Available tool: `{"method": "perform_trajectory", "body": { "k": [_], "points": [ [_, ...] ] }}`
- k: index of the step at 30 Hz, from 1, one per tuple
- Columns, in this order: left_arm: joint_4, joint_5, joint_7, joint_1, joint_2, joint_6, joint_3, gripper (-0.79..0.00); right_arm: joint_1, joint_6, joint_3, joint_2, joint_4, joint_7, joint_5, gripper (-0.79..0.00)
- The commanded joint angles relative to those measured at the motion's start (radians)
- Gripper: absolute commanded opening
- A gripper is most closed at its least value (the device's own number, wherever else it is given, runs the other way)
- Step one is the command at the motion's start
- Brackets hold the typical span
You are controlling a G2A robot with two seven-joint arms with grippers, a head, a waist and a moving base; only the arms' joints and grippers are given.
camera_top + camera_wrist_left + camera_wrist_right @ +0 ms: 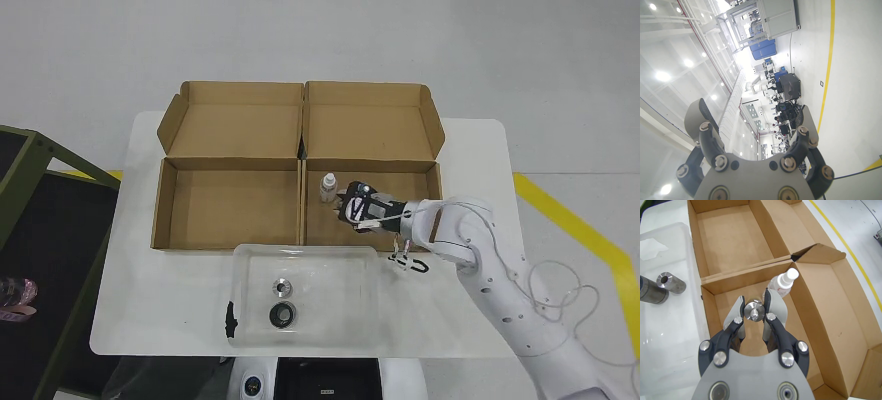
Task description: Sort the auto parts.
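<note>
– Where is it?
– Over the right box (pixel 829 306), near the bottle (pixel 785 281): my right hand (pixel 754 299) grips the steel part (pixel 754 312). My left hand (pixel 753 106) is spread wide, holding nothing.
– How to set it down?
– I'd lower it clear of the bottle, then let go low.

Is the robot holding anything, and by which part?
Yes. The right gripper holds a shiny round metal part, fingers pinching its sides, over a cardboard box. The left gripper is open and empty.
</note>
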Motion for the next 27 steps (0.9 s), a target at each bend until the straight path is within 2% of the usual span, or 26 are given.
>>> {"method": "perform_trajectory", "body": {
  "k": [1, 16, 23, 27],
  "points": [
    [0.0, 0.0, 0.0, 0.0, 0.0, 0.0, 0.0, 0.0, 0.021, 0.004, -0.007, -0.003, 0.031, 0.01, 0.001, -0.785],
    [0.0, 0.0, 0.0, 0.0, 0.0, 0.0, 0.0, 0.0, 0.132, 0.03, -0.078, -0.031, 0.221, 0.052, 0.016, -0.779],
    [0.0, 0.0, 0.0, 0.0, 0.0, 0.0, 0.0, 0.0, 0.161, 0.04, -0.108, -0.043, 0.284, 0.053, 0.014, -0.699],
    [0.0, 0.0, 0.0, 0.0, 0.0, 0.0, 0.0, 0.0, 0.174, 0.046, -0.124, -0.05, 0.315, 0.047, 0.016, -0.588]
  ]
}}
